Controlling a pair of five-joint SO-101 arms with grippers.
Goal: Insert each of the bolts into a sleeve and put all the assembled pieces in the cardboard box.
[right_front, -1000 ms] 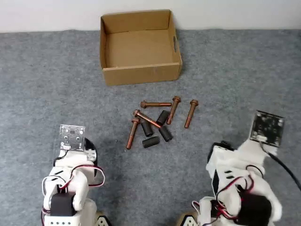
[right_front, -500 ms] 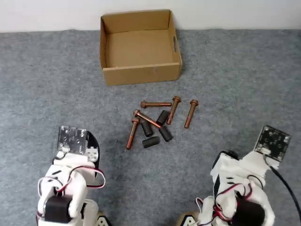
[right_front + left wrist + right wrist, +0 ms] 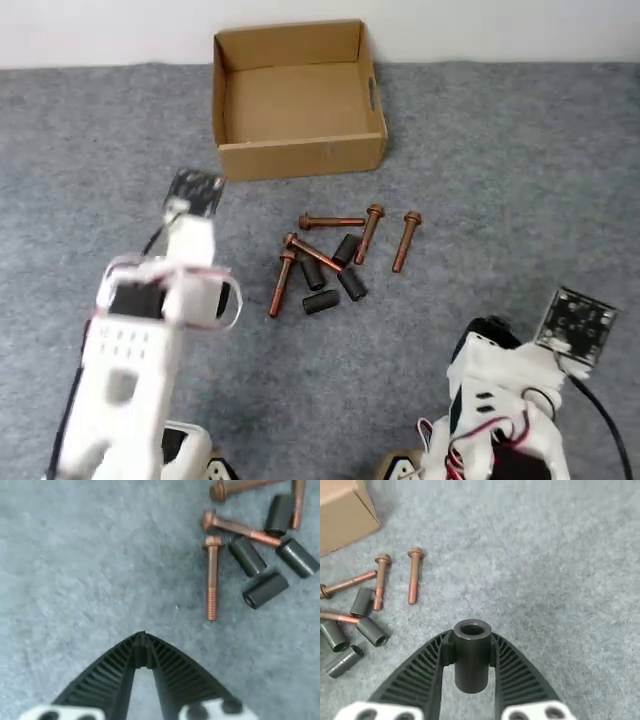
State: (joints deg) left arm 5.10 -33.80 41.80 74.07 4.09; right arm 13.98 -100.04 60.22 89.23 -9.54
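Several copper bolts [image 3: 370, 233] and black sleeves [image 3: 321, 301] lie in a loose pile on the grey carpet, in front of the open cardboard box [image 3: 300, 157]. My right gripper [image 3: 471, 642] is shut on one black sleeve [image 3: 471, 665], held upright with its bore facing the camera, well to the right of the pile. My left gripper [image 3: 142, 641] is shut with nothing in it, hovering over bare carpet a short way left of the nearest bolt [image 3: 212, 577] and sleeve [image 3: 265, 589]. In the high view the left arm [image 3: 150, 310] stretches toward the pile.
The box's corner [image 3: 342, 510] shows in the right wrist view, beyond two bolts [image 3: 414, 575]. Bare carpet lies on both sides of the pile and between pile and box. The right arm [image 3: 505, 400] sits at the near right edge.
The left arm has risen and swung forward and right, toward the pile. The right arm's wrist has drawn back slightly toward the near edge. The bolts and sleeves have not moved.
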